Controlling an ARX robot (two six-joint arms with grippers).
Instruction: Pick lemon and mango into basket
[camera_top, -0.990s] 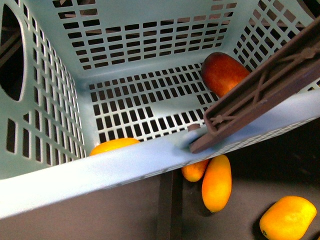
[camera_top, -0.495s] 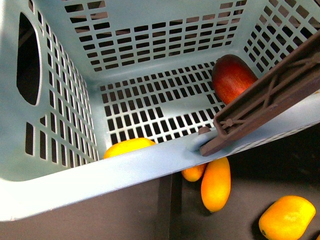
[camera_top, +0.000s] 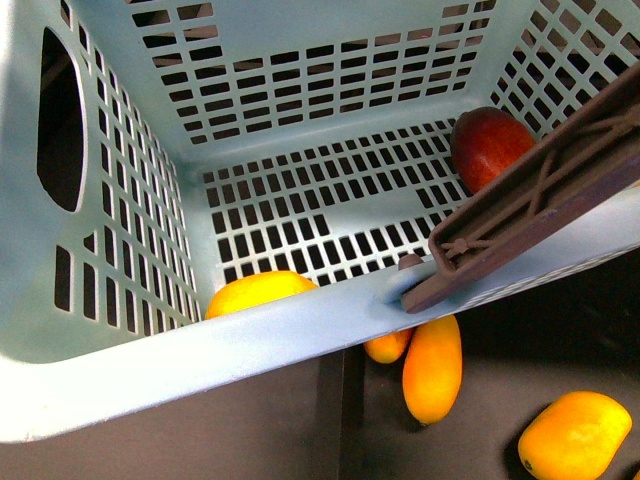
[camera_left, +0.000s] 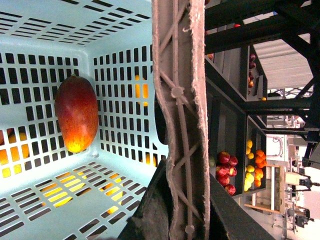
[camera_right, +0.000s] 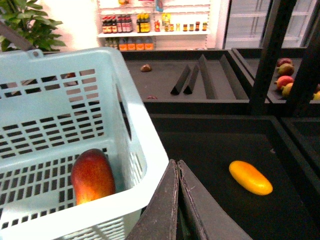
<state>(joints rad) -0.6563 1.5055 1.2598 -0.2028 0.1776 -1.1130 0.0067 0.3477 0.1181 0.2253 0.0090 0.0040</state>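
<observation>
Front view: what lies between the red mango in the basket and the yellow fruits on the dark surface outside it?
The basket's near rim and its brown handle cross between the red mango and the yellow fruits.

No legible text anywhere. Basket (camera_top: 300, 330): plain plastic, no brand mark or number on walls, rim or handle (camera_top: 540, 210). Bottles and jars on the far shelf (camera_right: 150, 22) carry labels, too small and blurred to read. Fruit shows no stickers.
</observation>
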